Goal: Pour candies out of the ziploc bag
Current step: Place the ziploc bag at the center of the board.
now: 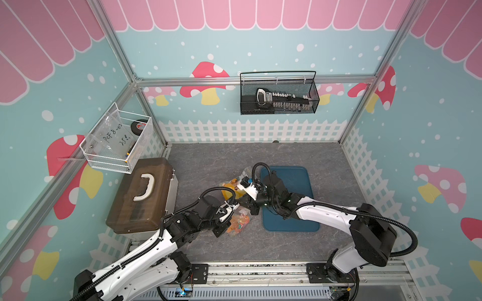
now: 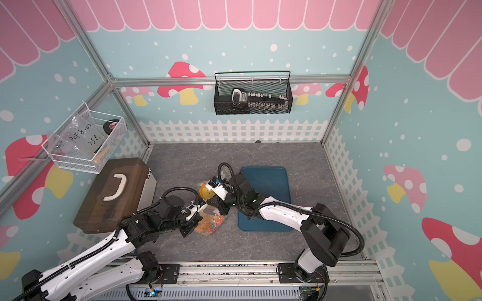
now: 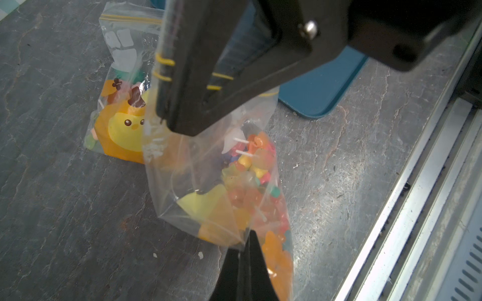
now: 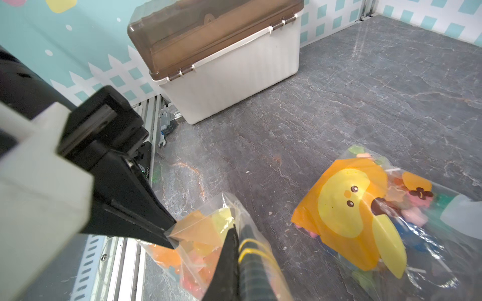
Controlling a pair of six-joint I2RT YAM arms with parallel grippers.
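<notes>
Both pincers are clamped on one clear ziploc bag point(image 3: 208, 182): my left pincer point(image 3: 249, 237) pinches a lower corner, my right pincer point(image 4: 234, 230) bites the yellow-striped zip edge, and the bag stretches between them low over the grey table point(image 1: 208, 161). Inside, the candies point(image 3: 250, 177) heap toward my left pincer. Beyond both pincers a second, duck-printed bag point(image 4: 347, 208) lies flat. A blue tray point(image 1: 297, 179) lies under my right arm, and a brown-lidded box point(image 1: 140, 192) stands outside my left.
</notes>
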